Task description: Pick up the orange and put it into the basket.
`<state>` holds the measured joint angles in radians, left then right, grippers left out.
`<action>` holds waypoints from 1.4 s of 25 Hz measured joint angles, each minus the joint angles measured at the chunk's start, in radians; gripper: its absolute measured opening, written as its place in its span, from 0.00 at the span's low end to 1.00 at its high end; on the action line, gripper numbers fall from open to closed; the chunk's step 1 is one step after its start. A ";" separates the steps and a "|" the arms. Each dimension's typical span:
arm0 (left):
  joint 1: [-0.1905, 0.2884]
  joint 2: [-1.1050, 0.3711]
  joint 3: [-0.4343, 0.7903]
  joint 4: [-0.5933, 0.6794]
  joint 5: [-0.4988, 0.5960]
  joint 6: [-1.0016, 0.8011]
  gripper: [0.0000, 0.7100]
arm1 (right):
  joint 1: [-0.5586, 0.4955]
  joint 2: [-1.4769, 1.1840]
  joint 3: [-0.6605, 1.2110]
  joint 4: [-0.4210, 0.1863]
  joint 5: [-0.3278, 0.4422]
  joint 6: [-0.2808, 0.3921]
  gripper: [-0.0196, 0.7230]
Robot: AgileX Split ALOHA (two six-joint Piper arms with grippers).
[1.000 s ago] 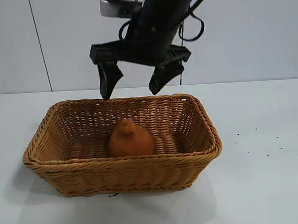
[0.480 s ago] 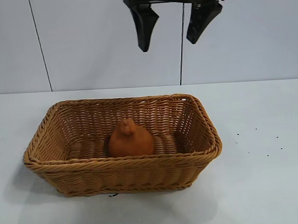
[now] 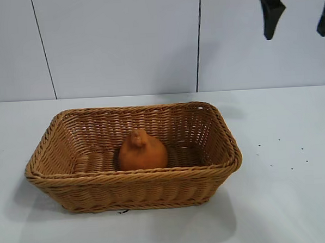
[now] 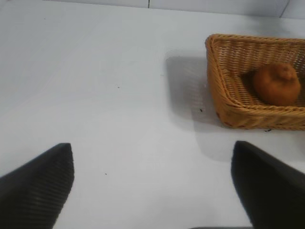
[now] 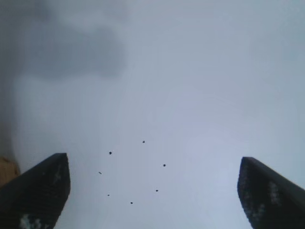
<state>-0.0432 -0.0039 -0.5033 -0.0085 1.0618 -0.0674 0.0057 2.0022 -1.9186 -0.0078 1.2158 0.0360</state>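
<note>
basket [image 3: 134, 180]: woven wicker, rough, tan-brown, braided rim
orange [image 3: 143, 151]: matt, lumpy skin
table [image 3: 286, 202]: smooth, matt white
right gripper [image 3: 297, 17]: black fingers, matt plastic look

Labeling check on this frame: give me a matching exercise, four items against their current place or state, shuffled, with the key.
Items
1. lumpy matte orange fruit
2. tan woven wicker basket
3. right gripper
4. left gripper

Places or states
A. open, high at the exterior view's upper right, empty
B. sitting on the white table, holding the fruit
C. open above bare table, off to the side of the basket
D. resting on the basket floor, knobby neck up

Pairs: 1-D, 2-B, 3-A, 4-C
</note>
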 joint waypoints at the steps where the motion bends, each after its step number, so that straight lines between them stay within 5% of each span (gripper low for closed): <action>1: 0.000 0.000 0.000 0.000 0.000 0.000 0.91 | -0.014 0.000 0.001 0.008 0.000 -0.011 0.95; 11: 0.000 0.000 0.000 0.000 0.000 0.000 0.91 | -0.017 -0.162 0.329 0.049 -0.003 -0.079 0.96; 22: 0.000 0.000 0.000 0.000 0.000 0.000 0.91 | -0.015 -0.824 0.980 0.063 0.000 -0.110 0.96; 31: 0.000 0.000 0.000 0.000 0.000 0.000 0.91 | -0.015 -1.415 1.332 0.064 -0.176 -0.151 0.96; 35: 0.000 0.000 0.000 0.000 0.000 0.000 0.91 | -0.015 -1.638 1.410 0.066 -0.180 -0.155 0.96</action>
<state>-0.0432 -0.0039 -0.5033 -0.0085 1.0618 -0.0674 -0.0088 0.3638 -0.5088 0.0579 1.0354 -0.1186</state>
